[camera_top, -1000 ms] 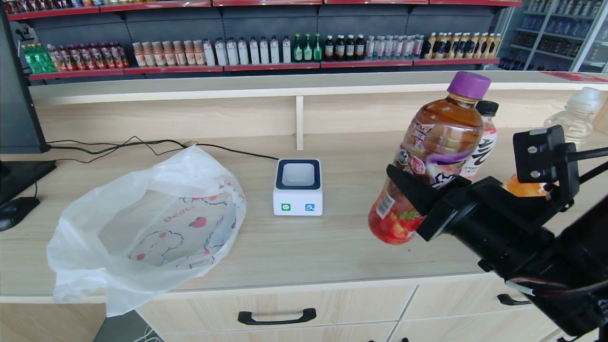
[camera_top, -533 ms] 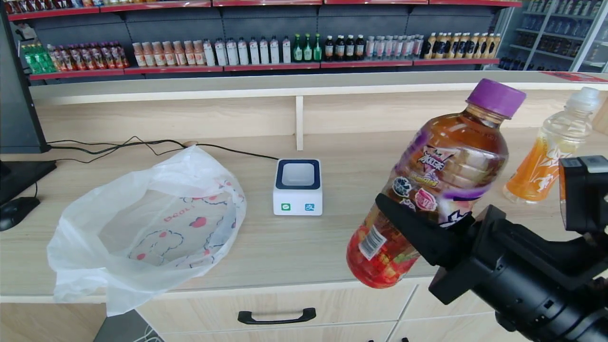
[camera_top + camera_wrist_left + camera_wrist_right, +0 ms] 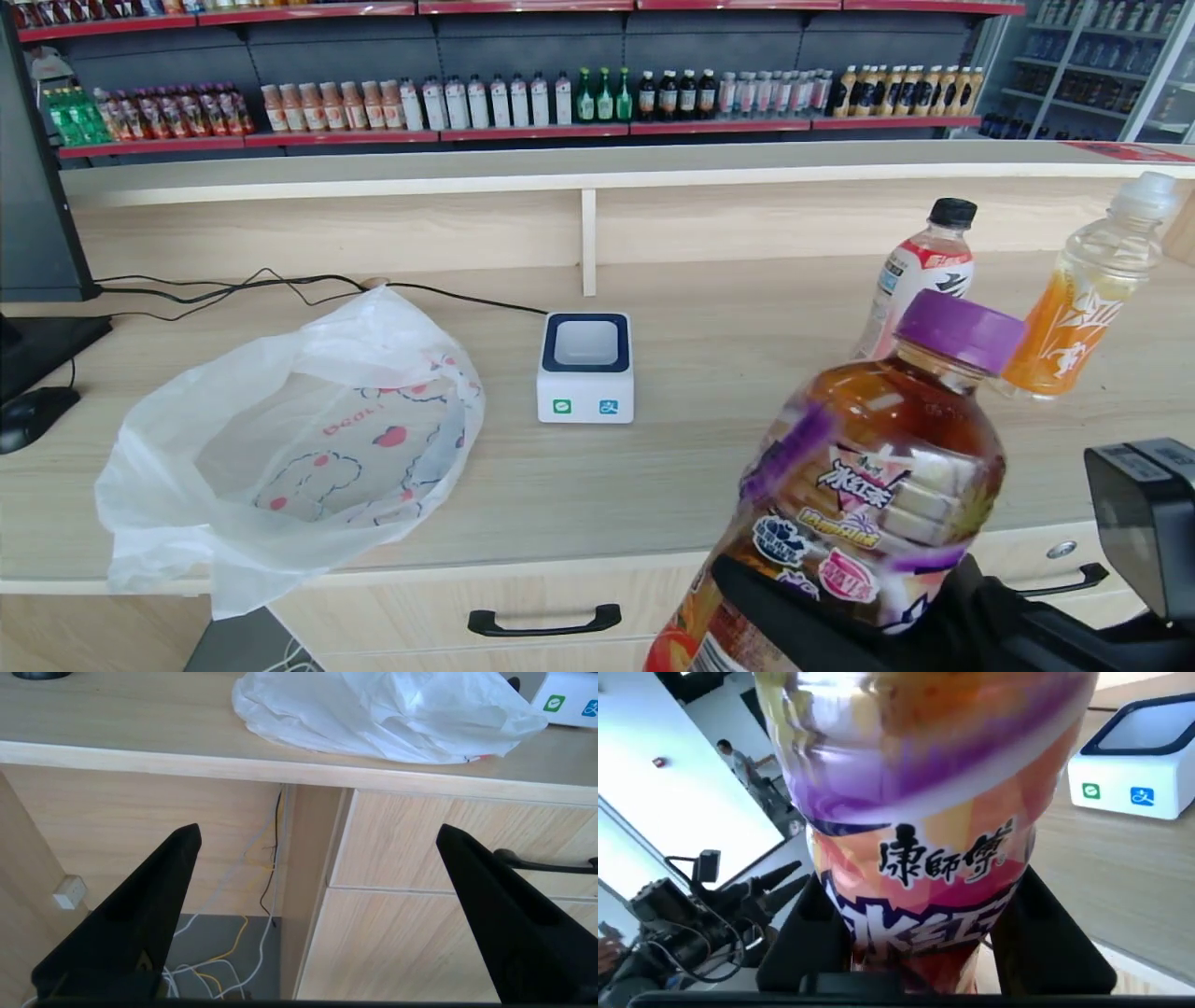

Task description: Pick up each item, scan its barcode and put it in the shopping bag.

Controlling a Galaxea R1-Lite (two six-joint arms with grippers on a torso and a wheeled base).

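Right claw (image 3: 924,947) clamped on purple-capped bottle (image 3: 868,485), held clear of counter (image 3: 653,485); scan step in hand, next likely turning barcode toward scanner (image 3: 585,369).

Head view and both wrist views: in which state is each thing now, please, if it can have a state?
Purple-capped bottle: capped, tilted, held in the air by the right claw.
Right claw: shut on the purple-capped bottle.
Left claw: open, holding nothing.
Shopping bag: open, lying on the counter.
Scanner: upright, nothing over its window.
Orange bottle: capped, standing.
Black-capped bottle: capped, standing.
Drawer: shut.
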